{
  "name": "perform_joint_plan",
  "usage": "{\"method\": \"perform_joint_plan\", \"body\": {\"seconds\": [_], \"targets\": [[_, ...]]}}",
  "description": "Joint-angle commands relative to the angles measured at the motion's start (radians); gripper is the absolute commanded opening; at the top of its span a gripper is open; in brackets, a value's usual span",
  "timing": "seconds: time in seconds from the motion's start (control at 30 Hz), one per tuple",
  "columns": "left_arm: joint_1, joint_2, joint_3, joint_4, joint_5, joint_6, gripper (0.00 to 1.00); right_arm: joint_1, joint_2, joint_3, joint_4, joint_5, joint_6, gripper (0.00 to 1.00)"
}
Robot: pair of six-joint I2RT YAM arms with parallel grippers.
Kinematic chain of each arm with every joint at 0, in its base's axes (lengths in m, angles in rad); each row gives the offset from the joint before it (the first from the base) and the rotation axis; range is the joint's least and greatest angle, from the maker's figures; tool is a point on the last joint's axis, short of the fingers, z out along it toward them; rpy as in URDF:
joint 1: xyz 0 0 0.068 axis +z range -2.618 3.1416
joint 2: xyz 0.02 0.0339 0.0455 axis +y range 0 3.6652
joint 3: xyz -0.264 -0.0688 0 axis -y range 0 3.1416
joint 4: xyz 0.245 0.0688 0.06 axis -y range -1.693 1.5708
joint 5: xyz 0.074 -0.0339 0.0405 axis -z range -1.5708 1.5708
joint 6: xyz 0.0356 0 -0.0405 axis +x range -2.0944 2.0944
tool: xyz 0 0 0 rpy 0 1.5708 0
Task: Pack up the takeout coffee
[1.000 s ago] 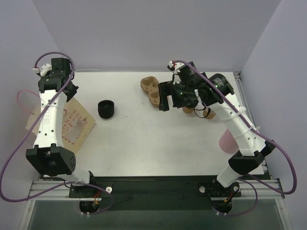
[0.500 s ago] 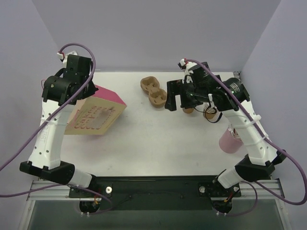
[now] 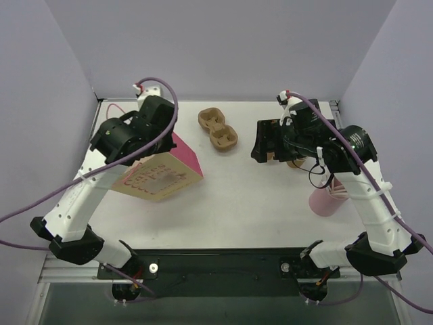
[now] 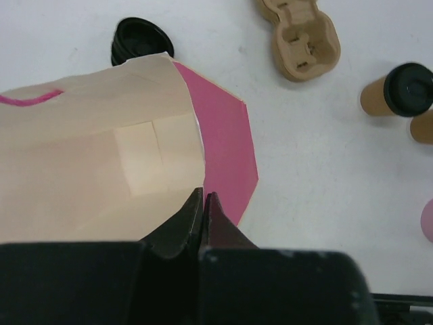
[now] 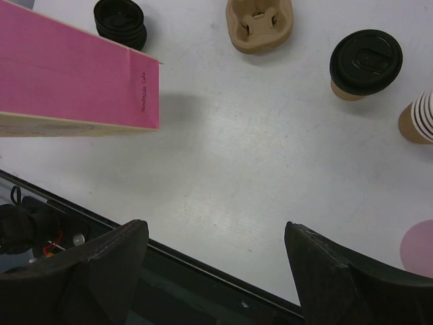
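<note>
Within the last second the left gripper (image 4: 203,203) had lifted the paper bag (image 3: 159,175) off the worktop (image 3: 223,196) from its place at the left edge and swung it in toward the middle. Its jaws were pressed together on the bag's top edge. The bag hung tilted below and ahead of them, its tan face up and its pink side (image 4: 223,145) turned toward the cup holder (image 3: 218,130). From above, the bag and arm now hid the stack of black lids (image 4: 141,42). The left wrist view showed that stack just beyond the bag's far corner.

The right gripper (image 5: 215,230) had drifted rightward, away from the cup holder. Its fingers stood wide apart with nothing between them, as they had all through that second.

The takeout coffee (image 5: 365,62) stood upright on the worktop, lid on, ahead of the right gripper and off to its right. It sat beside the stack of lidless cups (image 5: 419,122), well apart from both the cup holder and the bag. Nothing touched it.

For the task, this meant the container had come into reach, though the bag was neither set down nor clearly held open. The coffee had not been picked up, so the packing itself looked barely begun. The free right gripper seemed the likely one to fetch the cup, and it would need to reach farther forward and right.
</note>
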Motion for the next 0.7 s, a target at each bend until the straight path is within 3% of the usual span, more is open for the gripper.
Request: {"method": "perform_joint_plan", "body": {"seconds": [0.0,0.43,0.57,0.6,0.67], "targets": [[-0.091,0.038,-0.012,-0.149,0.005,-0.035,0.00,-0.025,-0.050,-0.049,-0.044,0.065,0.058,0.84],[-0.260,0.193,-0.004,-0.075,0.078,-0.037,0.00,-0.087,-0.101,-0.108,-0.044,0.079,0.070,0.84],[-0.269,0.225,0.069,-0.077,0.085,-0.011,0.22,-0.091,-0.090,-0.104,-0.044,0.105,0.070,0.84],[-0.269,0.233,0.085,-0.069,0.094,0.004,0.36,-0.094,-0.085,-0.102,-0.042,0.105,0.072,0.84],[-0.269,0.244,0.118,-0.066,0.108,0.015,0.46,-0.094,-0.081,-0.095,-0.044,0.104,0.075,0.84]]}}
